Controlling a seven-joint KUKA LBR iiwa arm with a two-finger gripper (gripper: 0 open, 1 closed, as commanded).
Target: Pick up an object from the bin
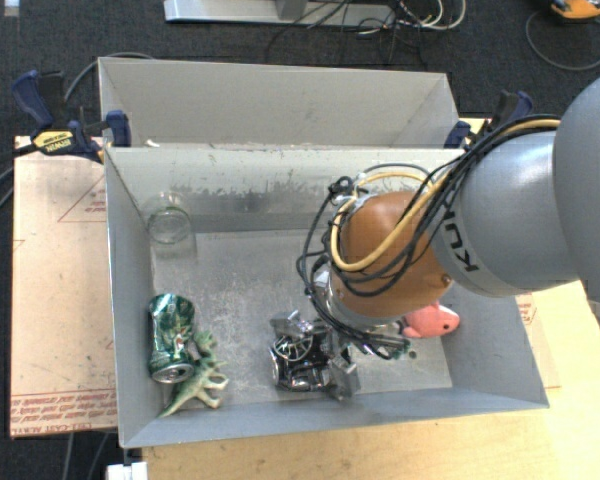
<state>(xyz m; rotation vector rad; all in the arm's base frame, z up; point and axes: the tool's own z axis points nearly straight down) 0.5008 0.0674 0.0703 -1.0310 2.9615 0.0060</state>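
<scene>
At the front middle of the bin (126, 268) | gripper (305, 360) sat low; spread or pressed together could not be told | pale dinosaur (195, 388) lay near, beside the can (170, 336); pink toy (432, 322) under the arm | best centred over one before closing.

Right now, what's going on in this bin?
The KUKA arm reaches into the grey bin from the right, with its gripper down low near the floor at the front middle. Whether it has hold of anything cannot be told. Nearest on its left lie a crushed green can and a pale green toy dinosaur. A pink object pokes out from under the wrist on the right, and a clear cup sits in the back left corner.
</scene>
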